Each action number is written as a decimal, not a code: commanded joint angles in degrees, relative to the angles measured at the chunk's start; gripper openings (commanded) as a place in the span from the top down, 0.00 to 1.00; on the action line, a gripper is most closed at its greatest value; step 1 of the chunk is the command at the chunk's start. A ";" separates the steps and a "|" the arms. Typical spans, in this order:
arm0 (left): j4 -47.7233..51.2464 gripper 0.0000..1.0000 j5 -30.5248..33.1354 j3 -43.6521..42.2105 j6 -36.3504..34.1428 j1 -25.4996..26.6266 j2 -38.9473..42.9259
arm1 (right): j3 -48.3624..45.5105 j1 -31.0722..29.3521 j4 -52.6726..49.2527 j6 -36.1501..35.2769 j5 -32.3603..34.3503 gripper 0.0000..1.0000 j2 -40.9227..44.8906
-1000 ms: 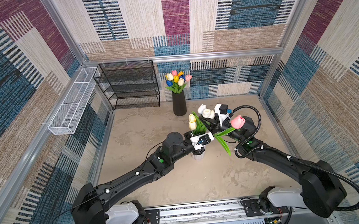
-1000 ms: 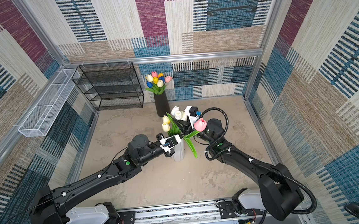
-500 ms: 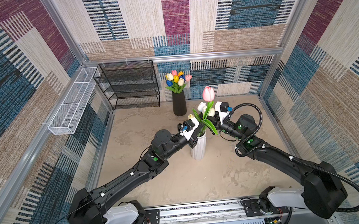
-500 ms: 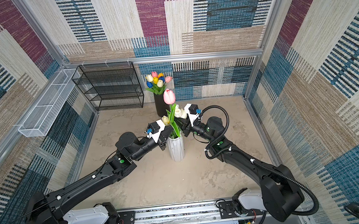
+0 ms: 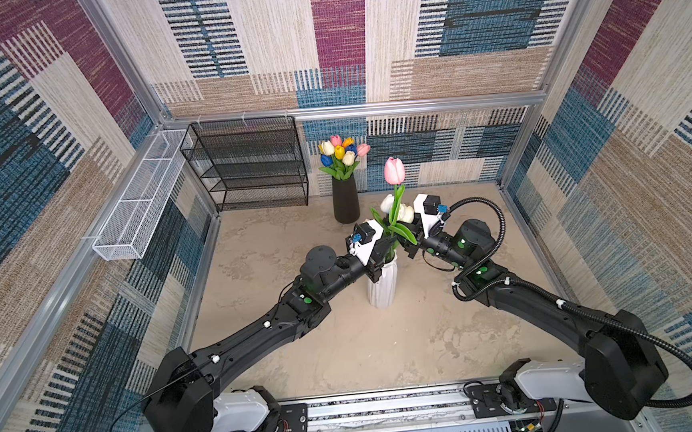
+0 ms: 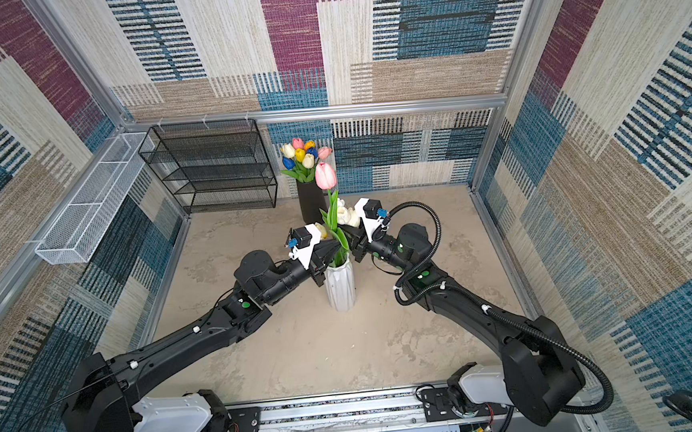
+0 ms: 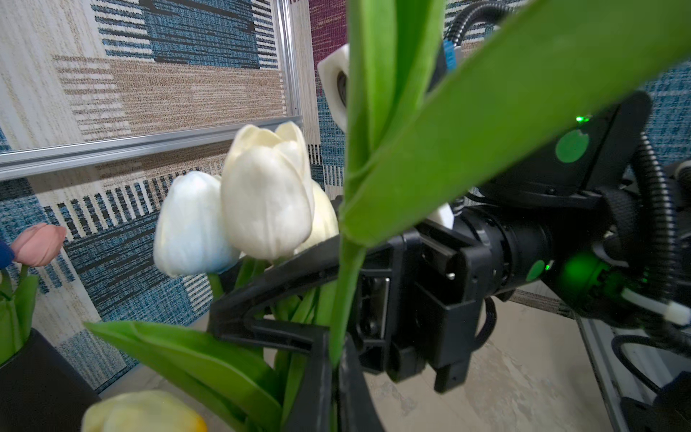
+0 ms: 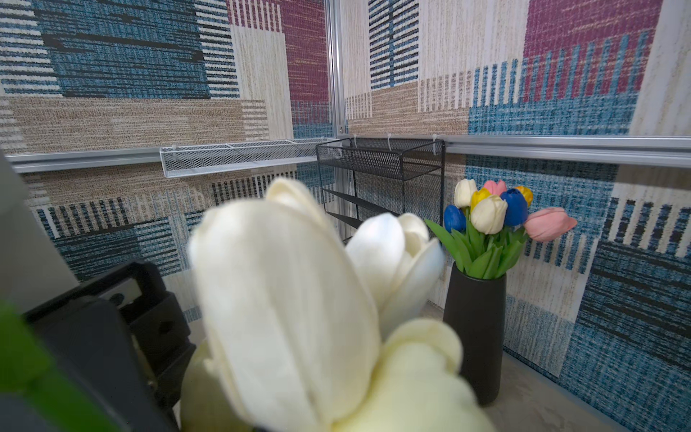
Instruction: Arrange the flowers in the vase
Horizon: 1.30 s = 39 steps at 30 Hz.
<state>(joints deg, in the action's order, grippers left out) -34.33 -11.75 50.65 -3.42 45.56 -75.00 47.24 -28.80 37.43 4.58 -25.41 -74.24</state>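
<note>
Well, left claw (image 7: pixel 334 355) pinches the pink tulip (image 5: pixel 394 170) (over white vase (image 5: pixel 383 291)); right claw (image 7: pixel 220 318) part open.

**Overhead pair, wrist close-ups**

Both top views look down from above the arm bases, side by side, sharing the white vase (image 5: pixel 383 289), black vase (image 5: pixel 345 202) and pink tulip (image 5: pixel 394 170). The left wrist camera, just behind the left gripper (image 7: pixel 334 374), faces the right gripper (image 7: pixel 224 318) close ahead. The right wrist camera looks past very near white tulips (image 8: pixel 284 299) toward the black vase.

Black jointed arms (image 5: pixel 257 340) on white bases (image 5: pixel 241 408), green dots (image 5: pixel 307 300), perhaps lights; ribbed black cable (image 5: pixel 501 220).
</note>
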 commanded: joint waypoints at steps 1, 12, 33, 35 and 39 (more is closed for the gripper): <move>2.43 1.00 2.18 -0.39 0.11 -0.03 0.46 | 0.79 0.06 0.28 -0.54 0.62 0.77 -0.28; 3.84 1.00 5.62 -2.35 -2.20 -0.12 -0.36 | 0.66 0.03 0.50 -0.67 0.62 0.77 -0.68; 9.63 0.41 11.46 -8.74 -2.95 -0.78 10.10 | -1.69 -0.03 -3.41 -3.07 -2.66 0.38 -1.84; 11.02 0.38 11.48 -9.09 -3.54 -1.08 12.08 | -2.69 -0.03 -3.05 -3.04 -1.89 0.28 -0.61; 11.18 0.34 9.65 -10.93 -4.18 -1.78 17.37 | -3.71 -0.03 -2.95 -2.94 0.09 0.09 2.98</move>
<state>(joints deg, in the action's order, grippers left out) -23.66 -1.69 40.18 -5.78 44.21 -59.81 43.51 -28.82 34.11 2.02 -27.22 -73.19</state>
